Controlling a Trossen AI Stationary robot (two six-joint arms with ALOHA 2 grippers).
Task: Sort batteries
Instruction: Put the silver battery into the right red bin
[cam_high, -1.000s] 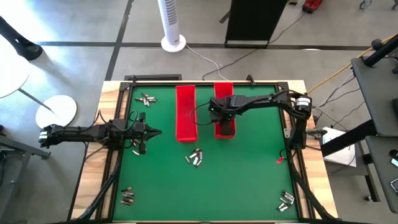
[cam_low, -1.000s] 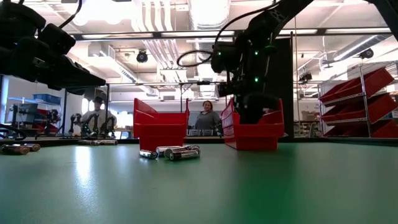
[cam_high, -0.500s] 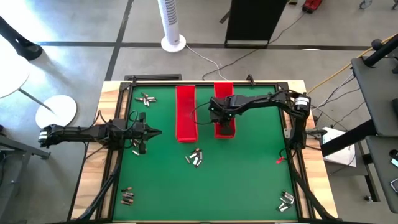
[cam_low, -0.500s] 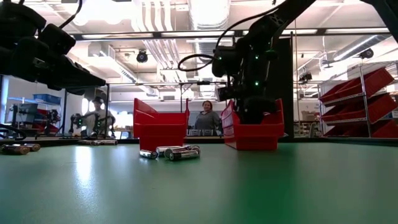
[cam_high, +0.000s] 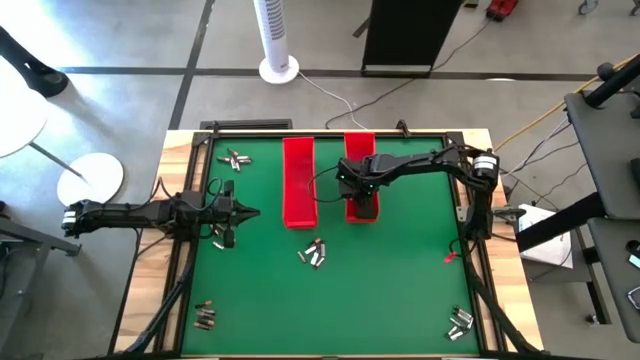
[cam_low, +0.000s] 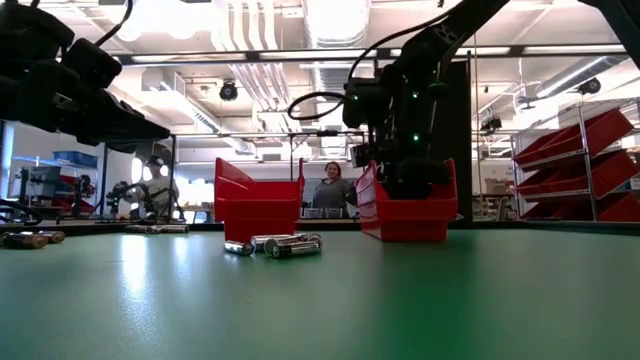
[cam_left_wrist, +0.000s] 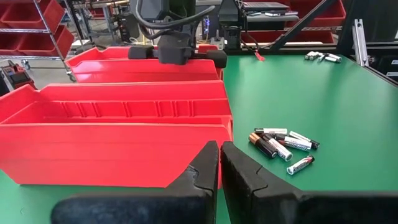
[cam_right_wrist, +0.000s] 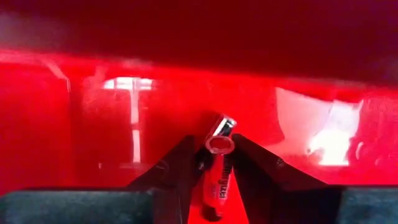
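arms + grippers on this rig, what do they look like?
Two dark, near-black jointed arms with black cables looped along them. The left gripper has two chunky matte-black fingers with notched inner edges. The right gripper has the same dark wedge-shaped fingers. Small green indicator lights glow on the right arm.

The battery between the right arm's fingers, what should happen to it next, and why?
Probably let go: the right gripper hangs inside the right red tray with the battery between its parted fingers, so opening wider should drop it in. The left gripper waits shut.
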